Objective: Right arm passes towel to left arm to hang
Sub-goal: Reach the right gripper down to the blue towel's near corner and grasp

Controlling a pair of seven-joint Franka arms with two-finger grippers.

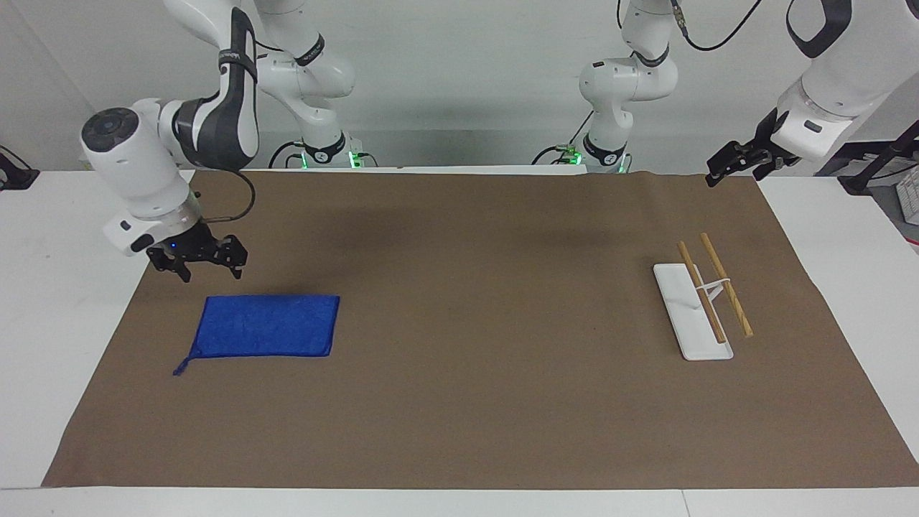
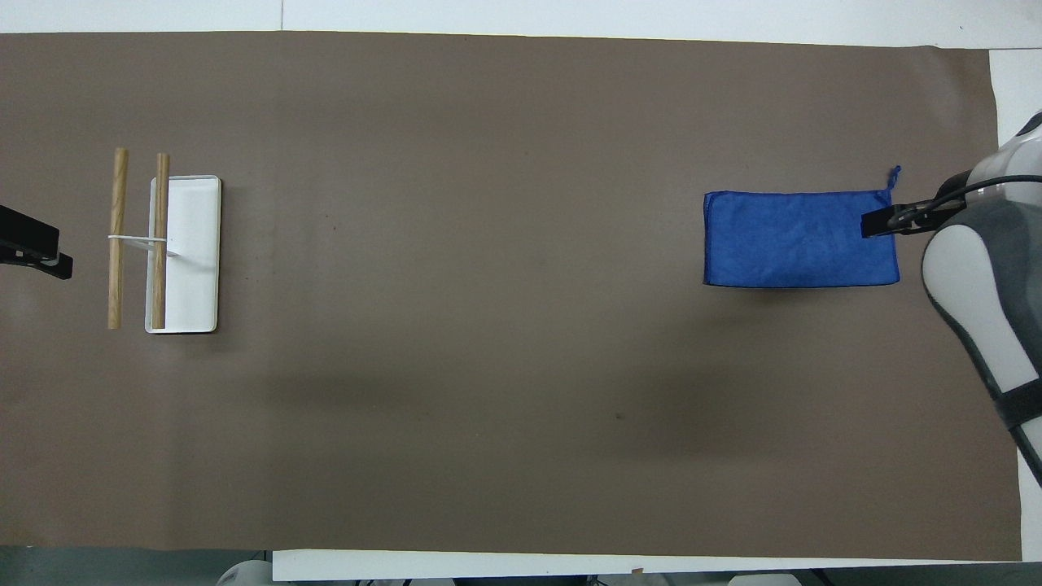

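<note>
Facing view: the right arm's black clawed gripper (image 1: 196, 262), fingers spread and holding nothing, is hovering over the brown mat (image 1: 474, 402) just beside the flat blue terry-cloth towel (image 1: 267, 327), which is lying toward the right arm's end. The left gripper (image 1: 734, 162), likewise spread, is waiting over the mat's corner, near the white-based rack with two wooden rails (image 1: 703, 300).

Overhead view: the right gripper (image 2: 883, 221) is overlapping the towel (image 2: 794, 240) at the end bearing the corner loop (image 2: 893, 176). Being light, limp cloth, the towel should drape; pinching an edge near that loop seems best.
</note>
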